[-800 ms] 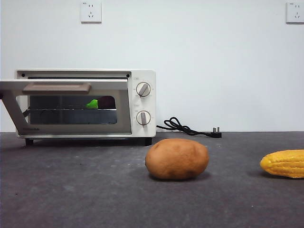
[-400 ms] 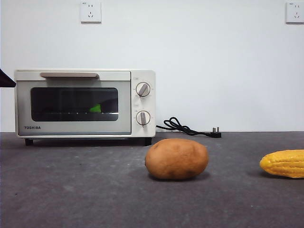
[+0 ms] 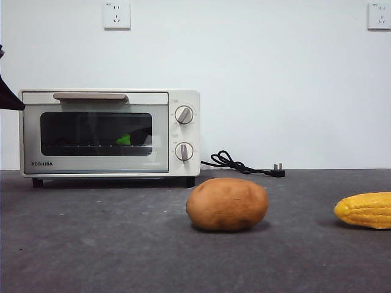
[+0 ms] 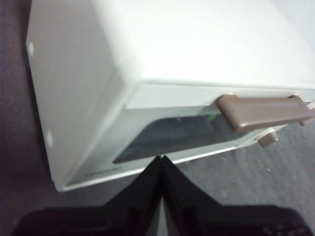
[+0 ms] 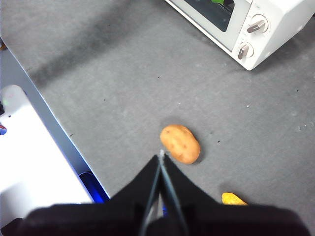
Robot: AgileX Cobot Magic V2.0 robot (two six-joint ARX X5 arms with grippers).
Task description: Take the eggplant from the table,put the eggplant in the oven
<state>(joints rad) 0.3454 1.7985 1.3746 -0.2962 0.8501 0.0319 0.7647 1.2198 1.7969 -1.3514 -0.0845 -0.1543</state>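
The cream-white oven (image 3: 110,132) stands at the back left of the table (image 3: 122,244) with its door closed. Through the dark glass I see the eggplant (image 3: 124,140) only as a bright green cap on the rack; its purple body is lost in the dark. In the left wrist view the green cap (image 4: 212,116) shows just under the beige handle (image 4: 266,112). My left gripper (image 4: 161,158) is shut and empty, a little way off the oven's front left corner. My right gripper (image 5: 161,153) is shut, empty, high above the potato.
A brown potato (image 3: 227,204) lies mid-table and a yellow corn cob (image 3: 365,210) at the right edge. A black power cord with plug (image 3: 241,163) lies right of the oven by the wall. The table's near edge and a white base (image 5: 29,157) show in the right wrist view.
The oven door, half open a second ago, has swung up and is now closed. A black gripper tip has come into the front view at the left edge beside the oven.
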